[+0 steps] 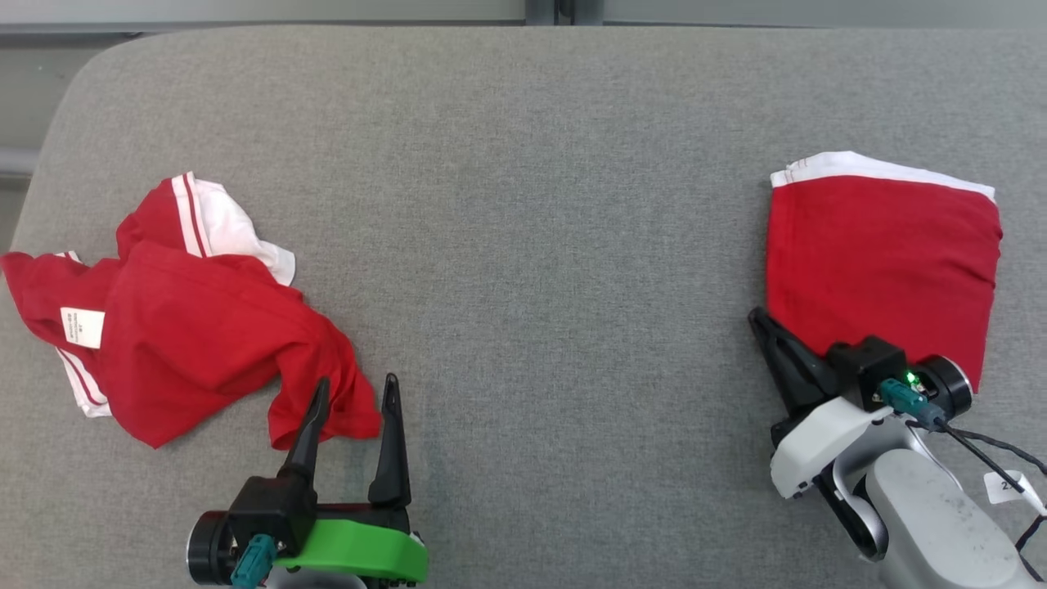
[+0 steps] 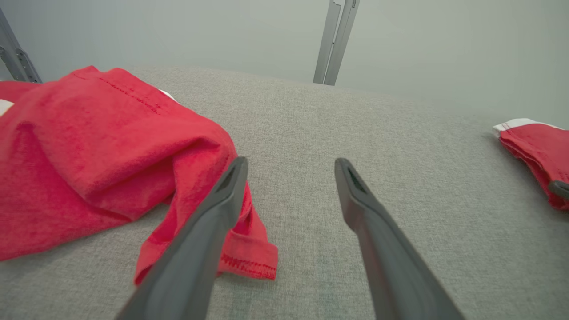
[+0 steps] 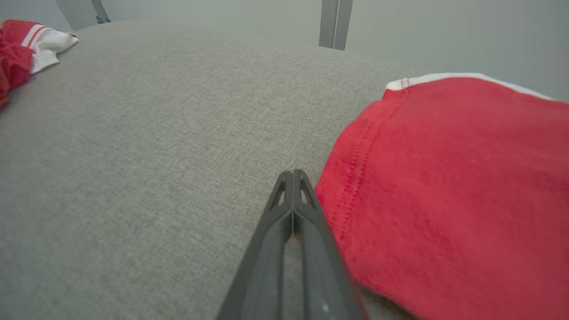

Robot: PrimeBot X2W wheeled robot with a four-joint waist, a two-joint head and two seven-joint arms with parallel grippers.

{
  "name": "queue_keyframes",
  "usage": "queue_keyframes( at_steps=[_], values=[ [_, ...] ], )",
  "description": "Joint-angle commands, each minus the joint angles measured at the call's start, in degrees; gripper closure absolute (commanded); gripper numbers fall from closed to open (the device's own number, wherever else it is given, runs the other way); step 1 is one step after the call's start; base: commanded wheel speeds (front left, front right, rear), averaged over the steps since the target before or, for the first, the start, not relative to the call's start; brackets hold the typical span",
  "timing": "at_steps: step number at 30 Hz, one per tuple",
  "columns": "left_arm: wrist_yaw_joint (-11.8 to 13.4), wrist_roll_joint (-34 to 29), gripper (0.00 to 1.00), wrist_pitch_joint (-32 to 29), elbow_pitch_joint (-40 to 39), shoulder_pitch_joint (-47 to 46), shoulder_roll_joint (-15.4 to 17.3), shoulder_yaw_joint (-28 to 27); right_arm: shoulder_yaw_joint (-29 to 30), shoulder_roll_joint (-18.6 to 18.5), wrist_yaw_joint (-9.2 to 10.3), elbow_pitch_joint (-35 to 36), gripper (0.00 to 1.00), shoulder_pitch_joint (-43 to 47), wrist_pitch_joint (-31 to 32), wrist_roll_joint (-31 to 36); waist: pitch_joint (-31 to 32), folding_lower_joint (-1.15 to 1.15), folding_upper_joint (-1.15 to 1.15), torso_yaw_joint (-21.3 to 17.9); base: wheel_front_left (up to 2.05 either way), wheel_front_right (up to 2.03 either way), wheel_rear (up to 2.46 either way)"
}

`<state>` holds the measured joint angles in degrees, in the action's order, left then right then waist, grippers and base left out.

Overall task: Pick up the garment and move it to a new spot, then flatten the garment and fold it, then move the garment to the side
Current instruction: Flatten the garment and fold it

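At the near edge of the head view, the left gripper with its green housing points up the picture, its two dark fingers spread wide and holding nothing. Its left finger lies over the nearest hem corner of the crumpled garment, and its right finger stands over bare worktop. In the left wrist view the left gripper shows the same: one finger crosses the stitched red hem of the crumpled garment, but whether it touches the cloth cannot be told. This red piece lies bunched on the left side of the grey, fabric-covered worktop, with white trim and a white label showing. Near the lower right, the right gripper has its fingers pressed tightly together on nothing. The tip sits just beside the near left corner of the folded garment. That red garment lies flat in a neat, roughly square shape at the right side of the worktop, a white band along its far edge, well apart from the crumpled one. The right wrist view shows the right gripper closed to a single point, with the folded garment alongside it.
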<state>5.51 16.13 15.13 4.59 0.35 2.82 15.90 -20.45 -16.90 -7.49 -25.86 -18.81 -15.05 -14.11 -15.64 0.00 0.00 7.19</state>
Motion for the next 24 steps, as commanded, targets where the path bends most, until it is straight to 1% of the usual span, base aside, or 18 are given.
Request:
queue_keyframes(
  at_steps=[1,3,5,6,7,8,9,12,15,17,21,24],
  values=[
    [-0.3,0.2,0.0,0.0,0.2,0.6,0.1,-0.5,-0.4,-0.3,0.0,0.9,1.0,1.0,-0.2,-0.6,1.5,0.0,0.0,-1.0,0.0,0.0,0.0],
    [-0.4,0.2,0.0,0.0,0.2,1.2,0.1,-1.1,0.0,-0.4,0.0,3.1,1.0,2.2,-0.2,-1.0,3.0,0.0,0.0,-1.7,0.0,0.0,0.0],
    [-0.4,0.3,0.0,0.0,-0.1,2.0,0.1,-2.0,2.6,-0.1,0.0,6.2,1.0,4.3,-0.2,-1.3,5.0,0.0,0.0,-2.3,0.0,0.0,0.0],
    [-0.4,0.2,0.0,0.0,-0.2,2.5,0.1,-2.5,4.8,0.3,0.0,8.4,1.0,5.9,-0.2,-1.3,6.2,0.0,0.0,-2.7,0.0,0.0,0.0],
    [-0.5,0.1,0.0,0.0,-0.3,3.1,0.1,-2.8,6.5,0.5,0.0,10.0,0.84,7.4,-0.2,-1.0,7.3,0.0,0.0,-2.9,0.0,0.0,0.0],
    [-0.6,0.0,0.0,0.0,-0.2,3.8,0.1,-3.3,9.0,0.7,0.0,12.1,0.53,9.5,-0.2,-0.3,8.7,0.0,0.0,-3.2,0.0,0.0,0.0],
    [-0.8,-0.2,0.0,0.0,-0.1,4.4,0.1,-3.5,10.9,0.9,0.0,13.4,0.0,11.4,-0.2,-0.1,9.7,0.0,0.0,-3.3,0.0,0.0,0.0],
    [-1.3,-1.0,0.0,0.0,0.1,6.2,0.1,-4.5,16.5,1.2,0.0,17.8,0.0,17.3,-0.2,1.6,12.8,0.0,0.0,-3.7,0.0,0.0,0.0],
    [-1.8,-0.5,0.0,0.0,-0.2,8.1,0.1,-5.4,20.3,0.9,0.0,20.9,0.0,22.6,-0.2,1.8,14.9,0.0,0.0,-4.2,0.0,0.0,0.0],
    [-2.2,-1.3,0.0,0.0,-0.3,9.3,0.1,-6.0,22.8,0.8,0.0,22.4,0.0,24.8,-0.2,1.7,15.4,0.0,0.0,-4.5,0.0,0.0,0.0],
    [-2.8,-1.6,0.0,0.0,-0.4,11.4,0.1,-7.4,26.1,2.1,0.0,22.6,0.0,28.0,-0.2,1.0,15.9,0.0,0.0,-5.1,0.0,0.0,0.0],
    [-3.1,-1.0,0.0,0.0,-0.4,12.2,0.1,-7.9,26.9,3.0,0.0,21.3,0.0,29.2,-0.2,0.6,16.2,0.0,0.0,-5.0,0.0,0.0,0.0]
  ],
)
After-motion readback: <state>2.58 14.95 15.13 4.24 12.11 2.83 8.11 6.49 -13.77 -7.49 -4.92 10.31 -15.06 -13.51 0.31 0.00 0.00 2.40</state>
